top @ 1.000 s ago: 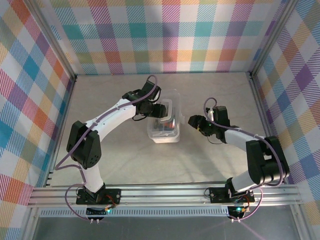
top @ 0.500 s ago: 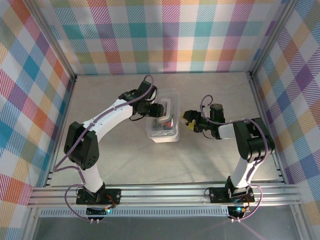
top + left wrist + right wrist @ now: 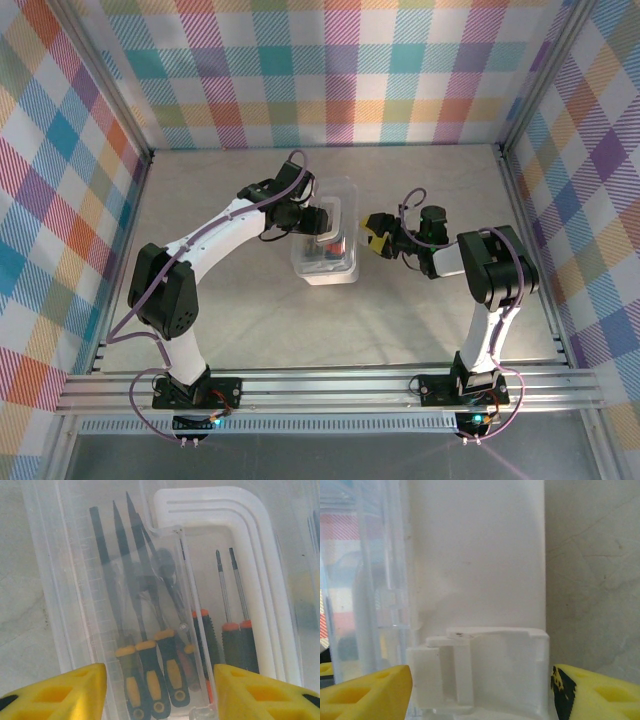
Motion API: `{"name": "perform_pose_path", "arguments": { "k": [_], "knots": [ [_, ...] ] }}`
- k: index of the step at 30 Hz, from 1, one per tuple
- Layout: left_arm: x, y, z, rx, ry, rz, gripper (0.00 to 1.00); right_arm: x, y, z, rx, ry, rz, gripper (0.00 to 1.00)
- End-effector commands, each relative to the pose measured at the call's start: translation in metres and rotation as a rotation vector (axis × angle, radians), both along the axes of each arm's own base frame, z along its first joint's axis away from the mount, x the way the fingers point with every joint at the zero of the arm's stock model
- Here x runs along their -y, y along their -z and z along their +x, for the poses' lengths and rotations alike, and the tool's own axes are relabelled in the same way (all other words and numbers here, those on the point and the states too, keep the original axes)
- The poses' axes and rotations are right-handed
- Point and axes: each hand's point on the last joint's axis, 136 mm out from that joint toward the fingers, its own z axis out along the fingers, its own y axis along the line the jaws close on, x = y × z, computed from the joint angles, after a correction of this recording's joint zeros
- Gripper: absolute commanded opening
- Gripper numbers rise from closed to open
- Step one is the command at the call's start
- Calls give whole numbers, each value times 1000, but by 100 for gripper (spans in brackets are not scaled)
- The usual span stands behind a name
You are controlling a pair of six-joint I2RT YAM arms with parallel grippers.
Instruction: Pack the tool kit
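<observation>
On the table, the box stands just beside the right tool.

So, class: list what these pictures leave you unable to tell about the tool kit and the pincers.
- Top view: screwdrivers in the clear box too small to count; the left pincer overlaps it.
- Left wrist view: screwdriver handles partly hidden by the right finger.
- Right wrist view: white latch too close to tell if fastened.
- Top view: whether the right pincer touches the box, too small.
</observation>
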Motion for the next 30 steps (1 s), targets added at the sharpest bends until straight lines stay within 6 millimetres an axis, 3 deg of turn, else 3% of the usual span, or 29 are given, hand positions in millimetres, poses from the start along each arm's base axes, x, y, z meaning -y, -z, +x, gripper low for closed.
{"name": "perform_pose_path", "arguments": {
  "k": [1, 7, 12, 22, 30],
  "knots": [
    [-34, 62, -27, -213, -34, 151, 55, -1, -32, 0, 86, -23, 45, 73],
    [-35, 63, -28, -219, -35, 156, 55, 2, -57, -4, 127, -17, 53, 71],
    [-36, 63, -28, -218, -46, 160, 54, 6, -65, -8, 155, -6, -9, 70],
    [-22, 60, -25, -212, -35, 139, 53, 7, -44, -1, 93, -17, -102, 60],
    [-17, 60, -28, -213, -29, 177, 53, 15, -50, -4, 97, 18, -180, 57]
  ]
}}
